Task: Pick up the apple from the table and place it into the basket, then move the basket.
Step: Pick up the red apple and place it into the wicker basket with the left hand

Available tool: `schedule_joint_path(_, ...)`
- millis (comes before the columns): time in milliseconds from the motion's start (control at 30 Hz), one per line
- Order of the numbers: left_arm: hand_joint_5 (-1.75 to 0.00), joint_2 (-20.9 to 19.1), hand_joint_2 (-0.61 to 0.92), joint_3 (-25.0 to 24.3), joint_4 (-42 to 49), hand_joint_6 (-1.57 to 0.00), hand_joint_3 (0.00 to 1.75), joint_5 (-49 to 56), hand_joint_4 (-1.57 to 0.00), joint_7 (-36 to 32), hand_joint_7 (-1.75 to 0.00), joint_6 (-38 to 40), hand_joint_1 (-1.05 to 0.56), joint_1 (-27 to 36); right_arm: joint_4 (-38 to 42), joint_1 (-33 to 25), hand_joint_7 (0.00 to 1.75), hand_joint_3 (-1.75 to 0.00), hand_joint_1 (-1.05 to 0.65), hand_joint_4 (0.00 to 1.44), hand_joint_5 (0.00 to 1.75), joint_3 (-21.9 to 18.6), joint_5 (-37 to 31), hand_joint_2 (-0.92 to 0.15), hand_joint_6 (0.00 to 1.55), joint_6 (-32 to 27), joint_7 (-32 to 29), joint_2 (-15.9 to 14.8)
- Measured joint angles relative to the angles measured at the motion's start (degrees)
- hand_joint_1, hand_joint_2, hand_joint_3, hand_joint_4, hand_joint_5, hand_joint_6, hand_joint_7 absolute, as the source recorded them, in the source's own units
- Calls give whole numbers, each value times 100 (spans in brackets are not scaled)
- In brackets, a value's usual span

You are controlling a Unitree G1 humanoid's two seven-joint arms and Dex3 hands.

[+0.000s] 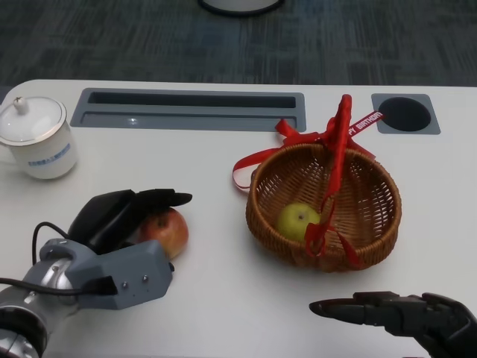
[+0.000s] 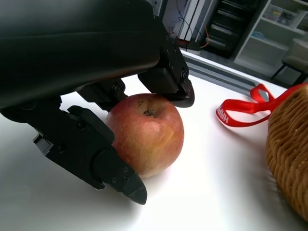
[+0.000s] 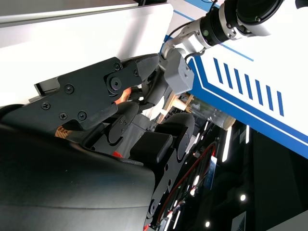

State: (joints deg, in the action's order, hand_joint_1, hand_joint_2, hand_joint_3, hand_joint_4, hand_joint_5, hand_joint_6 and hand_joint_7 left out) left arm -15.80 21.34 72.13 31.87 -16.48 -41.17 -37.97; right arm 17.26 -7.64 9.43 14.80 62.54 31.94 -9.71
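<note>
**Head view: red apple between the left hand's fingers, not yet in the basket**

Head view shows the red apple (image 1: 165,230) on the table (image 1: 223,298), about midway between front and back on the left side, well apart from the basket (image 1: 325,205), which sits right of the middle. A green apple (image 1: 298,221) already lies inside the basket, under a red ribbon (image 1: 337,149) tied to its handle. By my reading, the pick-up is only starting: lifting, dropping in and moving the basket are all left.

Left hand (image 1: 128,214) reaches around the red apple from the left. In the left wrist view its fingers (image 2: 166,79) touch one side and a lower one presses the other, but the fruit sits on the table, so a firm hold cannot be confirmed.

Right hand (image 1: 395,312) hovers near the front edge, fingers stretched out, holding nothing. A lidded cup (image 1: 36,138) stands toward the back left corner
</note>
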Motion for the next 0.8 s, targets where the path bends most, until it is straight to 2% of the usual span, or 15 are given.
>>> schedule_joint_path(333, -2, 26, 82, -673, -541, -113, 0, -1019, -126, 1082, -1, -882, -19, 429, 61, 85, 0, 0, -36, 88, 0, 5, 16, -81, 81, -37, 46, -2)
schedule_joint_path(800, -2, 16, 77, -1084, -1618, -115, 0, -1284, -128, 1255, -1, -1206, -12, 897, 156, 239, 0, 0, -35, 87, 0, 12, 118, -81, 80, -125, 227, -4)
